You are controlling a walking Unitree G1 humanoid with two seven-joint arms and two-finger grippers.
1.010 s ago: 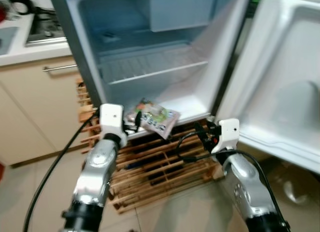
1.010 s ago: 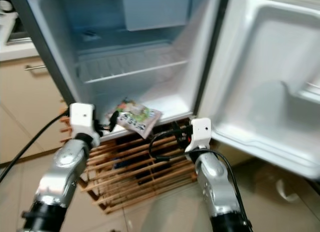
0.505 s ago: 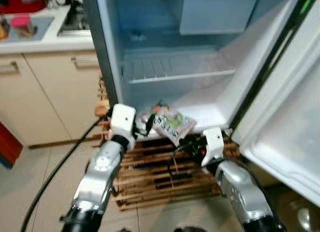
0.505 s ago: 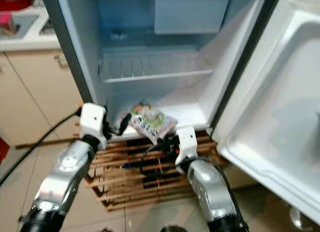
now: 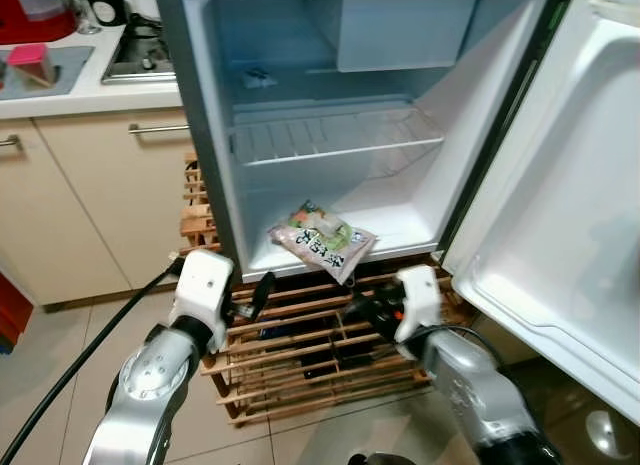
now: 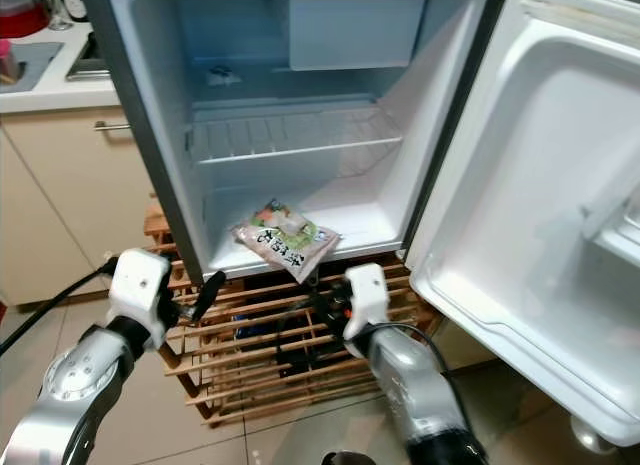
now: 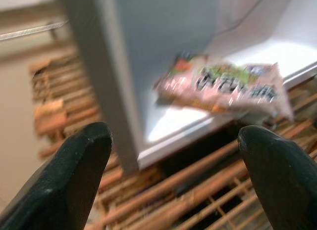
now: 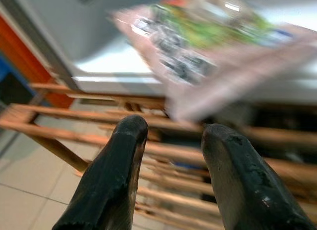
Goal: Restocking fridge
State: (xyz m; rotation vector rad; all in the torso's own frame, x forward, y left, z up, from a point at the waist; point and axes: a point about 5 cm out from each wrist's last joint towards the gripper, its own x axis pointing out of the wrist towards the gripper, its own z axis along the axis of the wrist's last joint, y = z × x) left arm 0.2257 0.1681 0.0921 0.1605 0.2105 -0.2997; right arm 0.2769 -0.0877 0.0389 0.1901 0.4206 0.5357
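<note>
A pink-and-green food packet point(image 5: 322, 240) lies on the floor of the open fridge point(image 5: 215, 165), one corner hanging over the front lip. My left gripper point(image 5: 262, 290) hangs open below and left of the packet, in front of the fridge's left wall, with nothing between its fingers point(image 7: 84, 161). In the left wrist view the packet point(image 7: 223, 86) is blurred ahead of it. My right gripper point(image 5: 365, 307) is just under the packet's overhanging corner, open with a narrow gap and holding nothing. The right wrist view has the packet point(image 8: 198, 42) above the fingers point(image 8: 121, 161).
The fridge stands on a slatted wooden rack point(image 5: 300, 355). Its door point(image 5: 560, 205) swings open to the right. A wire shelf point(image 5: 330, 135) spans the fridge above the packet. Beige cabinets point(image 5: 80, 205) and a counter with a hob point(image 5: 140, 60) stand to the left. A black cable point(image 5: 90, 355) trails from my left arm.
The left gripper has let go of the packet's left edge and dropped back and down. The packet stays on the fridge floor. The camera has shifted, and the right gripper sits under the packet.
</note>
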